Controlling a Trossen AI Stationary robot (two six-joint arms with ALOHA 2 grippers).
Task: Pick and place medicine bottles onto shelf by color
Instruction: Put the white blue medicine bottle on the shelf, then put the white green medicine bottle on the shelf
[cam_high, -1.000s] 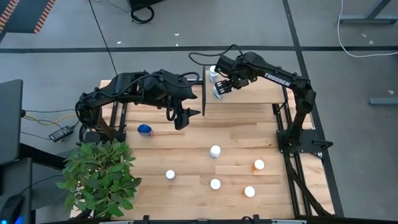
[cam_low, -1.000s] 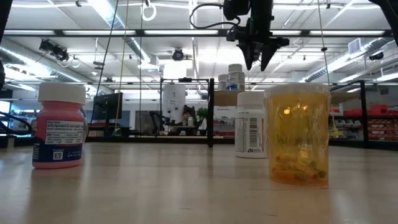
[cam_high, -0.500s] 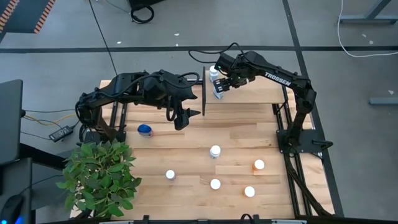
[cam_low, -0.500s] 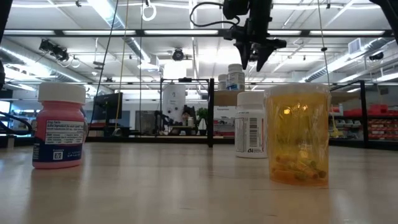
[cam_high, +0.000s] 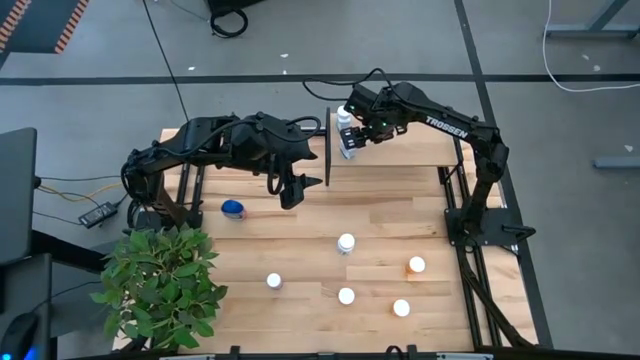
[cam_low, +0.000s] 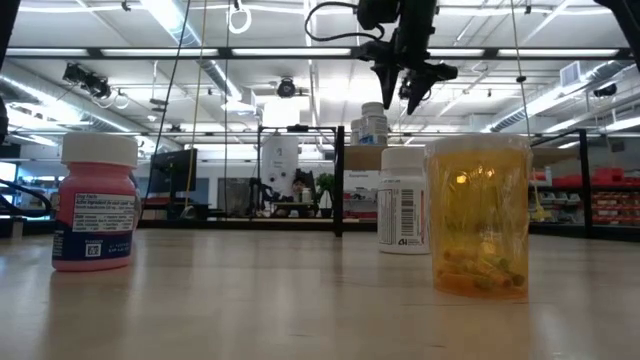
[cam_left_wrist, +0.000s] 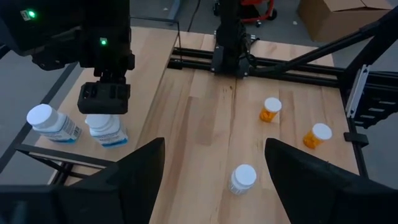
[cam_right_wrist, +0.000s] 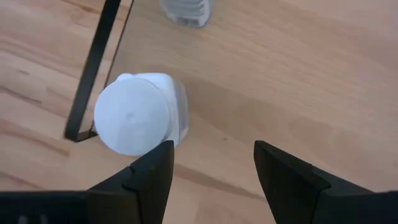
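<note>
1. Right gripper (cam_high: 357, 137) is hanging over the shelf (cam_high: 420, 150) at the bench's far side, fingers spread wide, gripping nothing. A white bottle (cam_right_wrist: 138, 113) is standing upright on the shelf just beside the black rail (cam_right_wrist: 93, 65), with a second white bottle (cam_left_wrist: 53, 123) close by.
2. Judging this as a nudging step: move level sideways, no rise, so the fingers are pushing the bottle toward the black rail.
3. Bottle look: white round cap, whitish body, printed label w/ blue band.
4. Left gripper (cam_high: 292, 190) is waiting mid-bench, fingers wide apart, empty. Orange bottles (cam_left_wrist: 270, 109) and others are sitting on the near bench, unsorted.
</note>
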